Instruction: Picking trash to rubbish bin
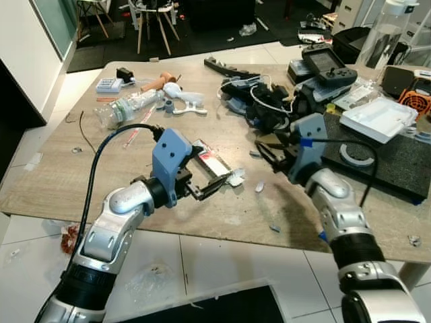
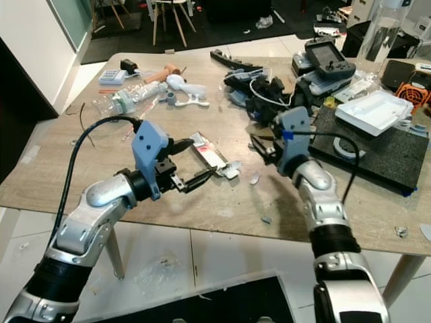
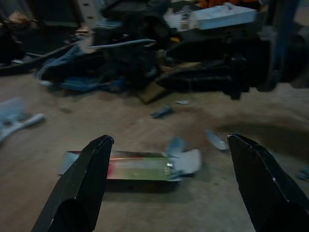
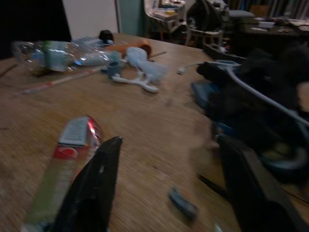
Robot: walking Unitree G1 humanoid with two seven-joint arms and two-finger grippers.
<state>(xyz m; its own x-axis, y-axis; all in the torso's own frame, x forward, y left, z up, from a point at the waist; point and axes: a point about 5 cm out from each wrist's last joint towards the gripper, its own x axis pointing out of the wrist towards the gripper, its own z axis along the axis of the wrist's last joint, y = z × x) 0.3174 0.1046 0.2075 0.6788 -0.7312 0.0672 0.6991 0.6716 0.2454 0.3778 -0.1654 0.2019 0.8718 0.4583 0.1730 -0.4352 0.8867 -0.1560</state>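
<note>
While spread wide over the wrapper (image 1: 214, 166) lying flat mid-table (image 1: 60, 175), left gripper (image 1: 202, 176) hovers, bare wood toward near edge; right gripper (image 1: 267, 151) also apart, beside cable clutter (image 1: 259, 101).

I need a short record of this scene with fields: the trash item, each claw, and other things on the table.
trash item: flattened wrapper, red and green, lying flat on the wooden table
left claw: open, fingers above the wrapper, not yet closed on it
right claw: open, low over the table beside the black cable pile
other things: crushed plastic bottle, white tray, small scraps
</note>
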